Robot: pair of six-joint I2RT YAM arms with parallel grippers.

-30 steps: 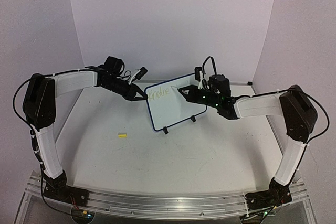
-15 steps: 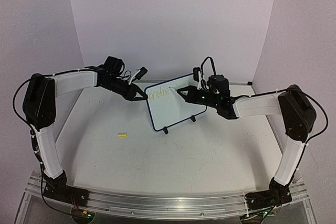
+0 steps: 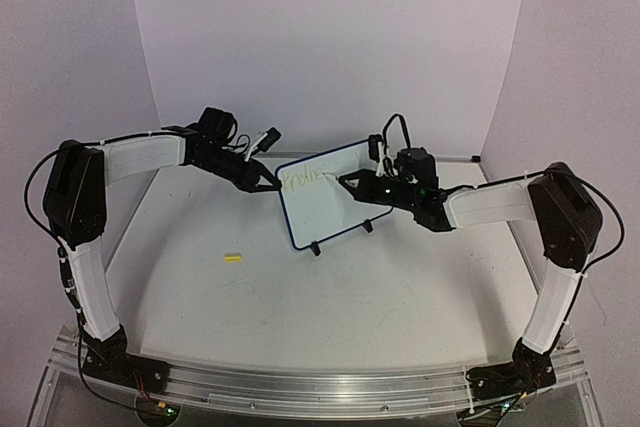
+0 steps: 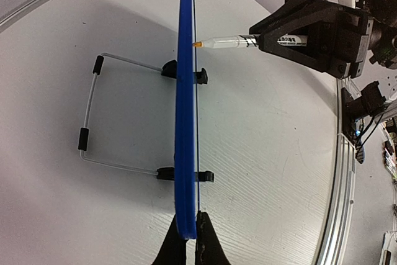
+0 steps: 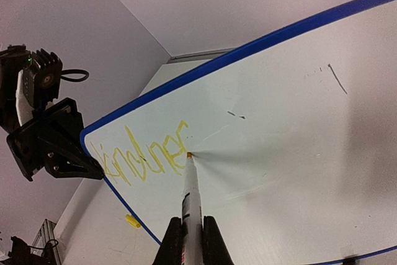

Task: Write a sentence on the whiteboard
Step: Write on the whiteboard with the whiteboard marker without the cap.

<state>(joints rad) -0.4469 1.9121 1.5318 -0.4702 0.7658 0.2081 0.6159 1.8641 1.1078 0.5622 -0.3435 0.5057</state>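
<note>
The sentence [image 5: 146, 156] is a short line of yellow letters on the board [image 5: 279, 128], in its upper left corner. It lies straight ahead of the right gripper [image 5: 192, 221] and a little to the left. The jaws of this gripper are pressed on a marker [image 5: 190, 184]. The marker points forward out of them, and its orange tip touches the board just at the end of the last letter.

The board stands tilted on a wire stand [image 4: 83, 138], between the two grippers. The left gripper [image 4: 188, 231] pinches the blue rim at the board's left side, one finger on each face.

Both rest on the table [image 3: 400, 287]. A small yellow cap [image 3: 233, 258] lies on it, well apart from both grippers and on the near side of the left one.
</note>
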